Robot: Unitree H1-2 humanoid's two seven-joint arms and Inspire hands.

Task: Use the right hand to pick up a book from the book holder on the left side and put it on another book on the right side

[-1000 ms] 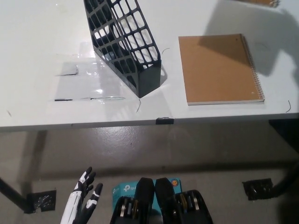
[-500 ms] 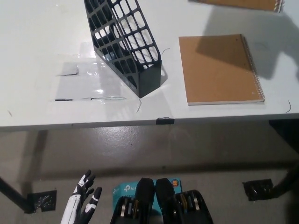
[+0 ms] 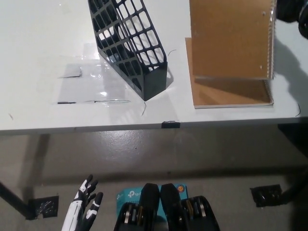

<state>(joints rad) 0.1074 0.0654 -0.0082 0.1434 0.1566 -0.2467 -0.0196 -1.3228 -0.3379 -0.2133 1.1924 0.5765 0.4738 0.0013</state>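
Left hand (image 3: 84, 207) hangs low below the counter (image 3: 38, 57), fingers apart, holding nothing. On the counter, empty holder (image 3: 130, 45) stands left of the lying book (image 3: 231, 94). Right hand (image 3: 293, 12) at top right grasps a second book (image 3: 231, 36) just above the lying one.

Held brown spiral notebook (image 3: 231, 38) is coming down into view from the top edge: 1.0 s ago only a sliver was showing at the upper right, 0.5 s ago a thin strip, and now it is filling the upper right. It is now overlapping the far part of the brown notebook on the table (image 3: 231, 94), whose near strip alone is showing. Black right hand (image 3: 293, 14) is appearing at the top right corner, by the held notebook's spiral edge; grip unclear. Shadow on the white table (image 3: 38, 57) is shifting beneath. White left hand (image 3: 85, 208) is staying still.
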